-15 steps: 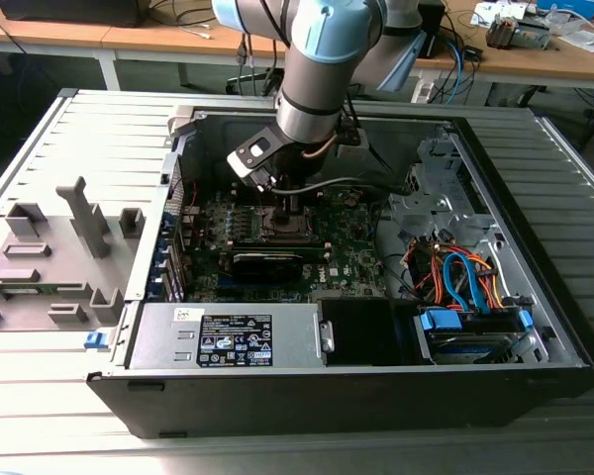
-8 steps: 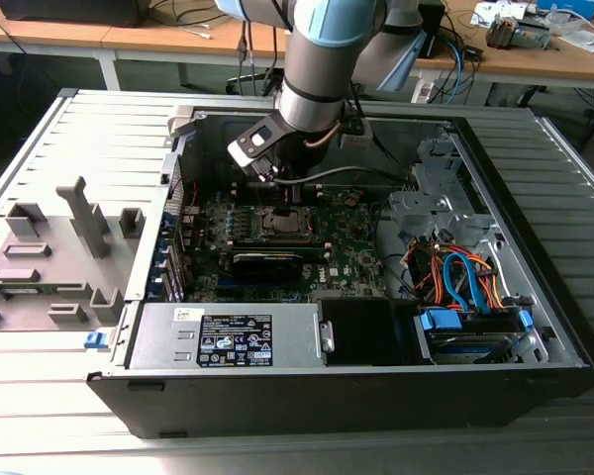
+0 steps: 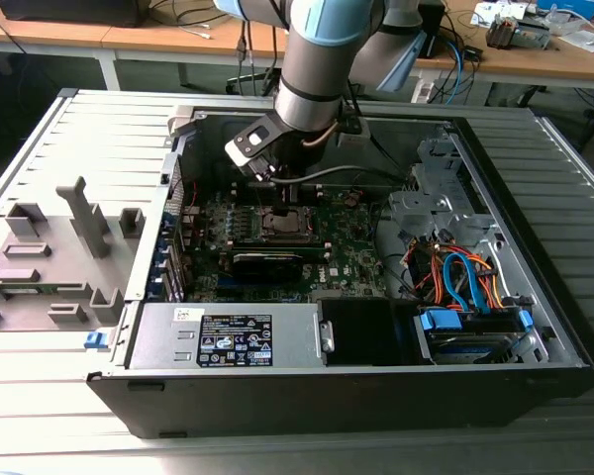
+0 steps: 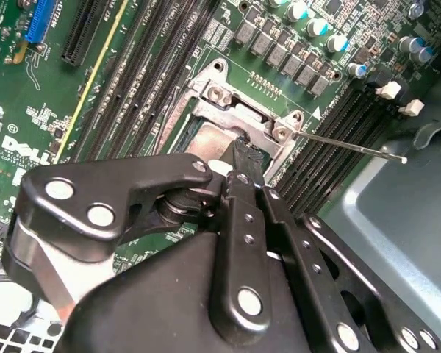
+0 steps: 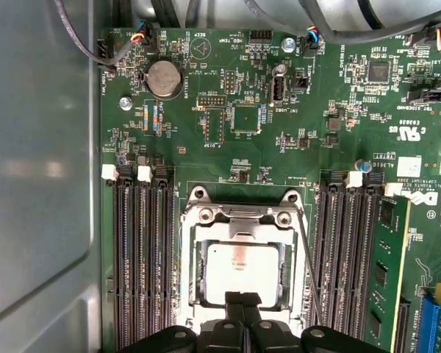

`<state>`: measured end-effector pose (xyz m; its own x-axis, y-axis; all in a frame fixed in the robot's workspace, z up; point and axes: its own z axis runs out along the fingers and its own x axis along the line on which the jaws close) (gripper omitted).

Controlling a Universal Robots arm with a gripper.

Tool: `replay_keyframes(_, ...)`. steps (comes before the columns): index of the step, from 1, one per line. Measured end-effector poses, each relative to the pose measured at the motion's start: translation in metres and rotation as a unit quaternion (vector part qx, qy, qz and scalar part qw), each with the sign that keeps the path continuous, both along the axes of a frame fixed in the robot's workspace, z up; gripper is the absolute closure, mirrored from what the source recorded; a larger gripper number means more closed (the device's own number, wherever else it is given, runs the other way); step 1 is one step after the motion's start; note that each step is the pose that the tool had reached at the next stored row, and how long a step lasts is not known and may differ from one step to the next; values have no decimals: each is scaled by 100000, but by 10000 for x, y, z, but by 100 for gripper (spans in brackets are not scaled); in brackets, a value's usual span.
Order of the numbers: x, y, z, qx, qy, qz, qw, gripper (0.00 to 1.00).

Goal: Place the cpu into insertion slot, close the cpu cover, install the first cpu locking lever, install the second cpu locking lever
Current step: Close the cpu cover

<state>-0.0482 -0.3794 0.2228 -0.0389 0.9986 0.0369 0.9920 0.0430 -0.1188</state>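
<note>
I am pressing the gripper [image 5: 242,298], shut on nothing, at the first wrist view's lower centre, apparently keeping the cpu cover [image 5: 239,218] down over the seated cpu [image 5: 244,265].

**Site class: robotics and electronics laboratory**

A slatted grey worktable [image 3: 69,426] carries a desktop computer case [image 3: 327,396] lying open, its green motherboard [image 3: 361,247] exposed. An industrial robot arm [image 3: 317,69] reaches down into the case. Grey moulded fixtures [image 3: 49,257] stand on the table at the exterior view's left. At the far side, wooden benches [image 3: 178,40] hold loose cables [image 3: 462,59] and small hardware [image 3: 515,30]
</note>
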Motion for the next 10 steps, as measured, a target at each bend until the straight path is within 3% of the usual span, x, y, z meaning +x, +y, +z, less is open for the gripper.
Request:
replay_keyframes(1,1,0,-1,-59,-1195,8,99993,89)
replay_keyframes(3,0,0,-2,-107,-2559,11,99967,89)
replay_keyframes(8,-5,0,-2,-141,-2645,4,99965,89)
replay_keyframes(10,-41,0,-8,-804,-2646,49,99962,89)
